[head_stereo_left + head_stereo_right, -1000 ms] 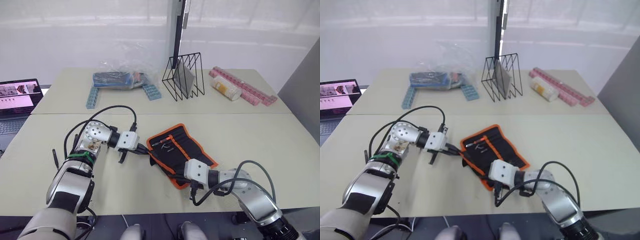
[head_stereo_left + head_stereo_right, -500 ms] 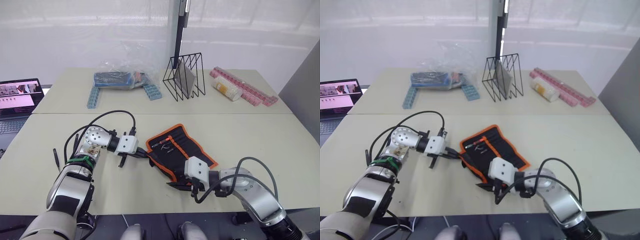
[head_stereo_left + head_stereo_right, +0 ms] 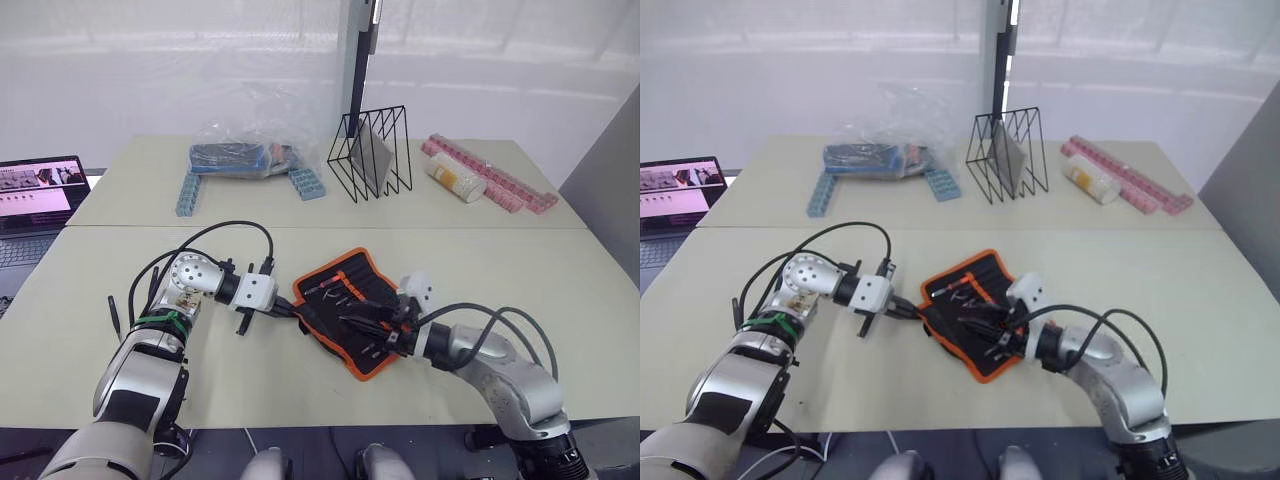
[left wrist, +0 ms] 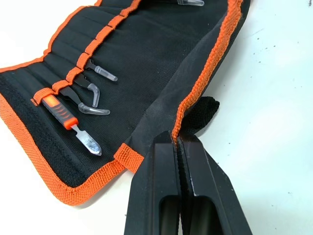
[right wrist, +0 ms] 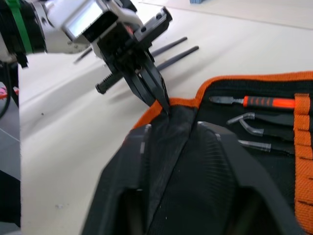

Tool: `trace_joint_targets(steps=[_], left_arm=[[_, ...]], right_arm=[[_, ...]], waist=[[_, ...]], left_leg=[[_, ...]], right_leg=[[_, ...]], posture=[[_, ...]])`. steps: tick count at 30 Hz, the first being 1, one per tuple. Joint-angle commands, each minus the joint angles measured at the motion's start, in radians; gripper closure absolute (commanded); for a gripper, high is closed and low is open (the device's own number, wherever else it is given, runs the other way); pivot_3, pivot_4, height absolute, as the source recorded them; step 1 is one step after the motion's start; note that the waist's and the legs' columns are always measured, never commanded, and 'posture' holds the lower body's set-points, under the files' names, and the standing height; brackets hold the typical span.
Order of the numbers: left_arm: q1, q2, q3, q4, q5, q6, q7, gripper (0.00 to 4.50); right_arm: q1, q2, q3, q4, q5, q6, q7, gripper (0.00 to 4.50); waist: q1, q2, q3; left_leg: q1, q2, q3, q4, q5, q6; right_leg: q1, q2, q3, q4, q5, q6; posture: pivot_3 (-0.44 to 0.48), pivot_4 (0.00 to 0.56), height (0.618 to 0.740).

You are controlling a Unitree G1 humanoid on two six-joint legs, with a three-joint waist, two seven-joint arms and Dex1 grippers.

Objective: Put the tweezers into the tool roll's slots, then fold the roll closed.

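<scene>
From the head camera I am seeing the tool roll (image 3: 350,311) lying near the front of the beige table (image 3: 560,280), between my 2 arms, its black fabric outlined in bright orange edging. My left gripper (image 3: 291,311) is reaching in from the left and meeting the roll's near-left edge. My right gripper (image 3: 352,325) is lying over the roll's middle, with its black fingers open above the fabric.

The left wrist camera is giving me what the head view cannot: my 2 black fingers (image 4: 156,181) are pressed together, pinching the orange woven trim of the roll's edge between them. That view is also showing the slots (image 4: 80,58), a row of narrow pockets under an orange band, with tweezers (image 4: 90,93) sitting in them; their tips are wearing clear plastic caps. Beside them an orange-handled tool (image 4: 66,120) with a flat metal blade is tucked in too. A black strap end (image 4: 203,115) is poking out under the pinched edge.

The right wrist camera is looking along my right fingers (image 5: 132,186), which are standing apart with nothing held between them. It is also catching the left gripper from the front, its tips closed on the orange rim.

Farther back are standing a black wire rack (image 3: 370,155), a clear plastic bag (image 3: 240,155) of blue items and pink strips (image 3: 490,175).
</scene>
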Motion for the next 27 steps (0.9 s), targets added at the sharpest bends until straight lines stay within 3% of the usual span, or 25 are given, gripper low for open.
trace_joint_targets(steps=[1, 14, 23, 27], left_arm=[[-0.027, 0.007, 0.012, 0.006, -0.002, -0.016, 0.007, 4.5], [-0.005, 0.026, 0.004, -0.013, 0.009, -0.054, 0.007, 4.5], [0.021, 0.077, 0.014, -0.096, -0.027, 0.054, -0.05, 1.61], [0.043, 0.116, 0.026, -0.244, -0.112, 0.296, -0.073, 0.29]], right_arm=[[0.013, -0.004, 0.042, -0.013, -0.034, -0.039, 0.0, 4.44], [0.016, -0.032, 0.186, 0.087, -0.184, -0.102, 0.019, 4.44], [-0.003, -0.038, 0.22, 0.134, -0.239, -0.119, 0.023, 4.5], [-0.012, -0.039, 0.226, 0.147, -0.248, -0.123, 0.033, 4.5]], waist=[[0.0, 0.0, 0.0], [-0.003, 0.0, 0.0], [-0.011, 0.0, 0.0], [-0.017, 0.0, 0.0]], left_leg=[[0.0, 0.0, 0.0, 0.0, 0.0, 0.0], [0.0, 0.0, -0.001, 0.002, 0.0, 0.0], [0.0, 0.0, -0.001, 0.002, 0.0, 0.0], [0.001, 0.001, -0.002, 0.002, 0.0, 0.0]], right_leg=[[0.0, 0.0, 0.0, 0.0, 0.0, 0.0], [0.0, 0.0, 0.0, 0.0, 0.0, 0.0], [0.001, 0.0, -0.001, 0.001, 0.0, 0.0], [0.001, 0.001, -0.001, 0.001, 0.0, 0.0]], posture=[[0.0, 0.15, 0.724], [0.0, 0.15, 0.724], [0.0, 0.15, 0.724], [0.0, 0.15, 0.724]])
